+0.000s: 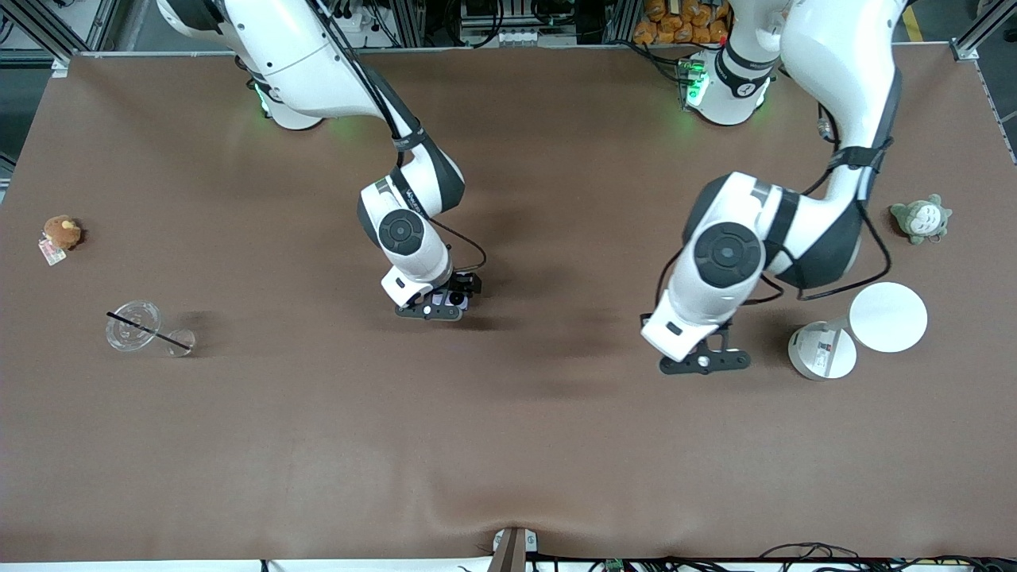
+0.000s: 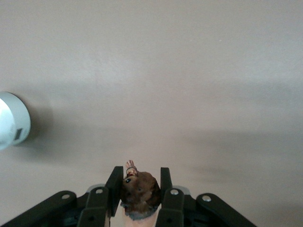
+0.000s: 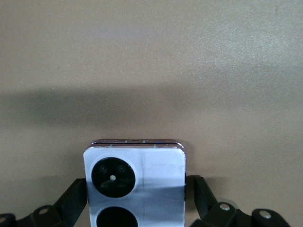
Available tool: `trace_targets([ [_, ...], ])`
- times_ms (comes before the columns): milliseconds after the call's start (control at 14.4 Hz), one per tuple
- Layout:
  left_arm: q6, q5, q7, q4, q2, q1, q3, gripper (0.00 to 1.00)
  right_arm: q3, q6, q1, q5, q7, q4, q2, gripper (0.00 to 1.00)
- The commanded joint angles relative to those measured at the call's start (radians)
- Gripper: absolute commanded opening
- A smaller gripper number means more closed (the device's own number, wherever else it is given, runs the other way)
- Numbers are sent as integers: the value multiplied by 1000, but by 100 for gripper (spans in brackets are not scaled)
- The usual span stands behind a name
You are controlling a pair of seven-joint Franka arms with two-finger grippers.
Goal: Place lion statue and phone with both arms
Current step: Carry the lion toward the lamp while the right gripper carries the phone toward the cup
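Brown table (image 1: 508, 445) spread wide under both arms, bare cloth filling both wrist views.

Right gripper (image 1: 445, 303) over the middle of the table, well toward the right arm's end from the white round lamp (image 1: 862, 330). Jaws open around the phone (image 1: 450, 299), pale lavender, with fingers beside its two side edges. Phone face with two round black camera circles turned toward the wrist camera (image 3: 135, 187), its folded edge pointing out past the fingers. Whether touching the table or just above it, cannot tell.

Left gripper (image 1: 705, 359) over the cloth just beside the lamp, on the side toward the right arm's end. Jaws closed on the lion statue (image 2: 139, 191), a small orange-brown figurine with darker mane, pinched between the two black fingers (image 2: 113, 187). Statue hidden under the wrist in the front view. Lamp base visible at the edge of the left wrist view (image 2: 12, 127).

Grey-green and white plush (image 1: 920, 218) farther from the front camera than the lamp, near the table edge. Round brown plush with a tag (image 1: 60, 234) and clear cup with a black straw (image 1: 139, 327) well apart from the lamp, at the right arm's end.
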Motion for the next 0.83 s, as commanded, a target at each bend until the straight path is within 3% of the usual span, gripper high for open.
trace_targets([
  [0,9,-13,103,-64,-50,55,-10,0,-9,6,17,-4,18,21,17,100],
  [139,28,-13,151,-103,-65,84,-13,0,-10,9,18,-6,18,21,17,15],
  [208,53,-13,174,-132,-76,115,-18,0,-13,9,17,-6,18,19,12,0],
  [347,114,-13,217,-197,-94,182,-54,0,-17,-3,5,-11,12,19,-8,0],
  [486,165,-13,245,-248,-97,268,-109,0,-38,-31,-18,-11,3,10,-86,0],
  [624,232,-13,313,-301,-96,382,-174,0,-91,-153,-44,-12,-8,11,-181,0],
  [763,304,-11,358,-356,-93,465,-217,0,-151,-268,-93,-12,-173,13,-261,0],
])
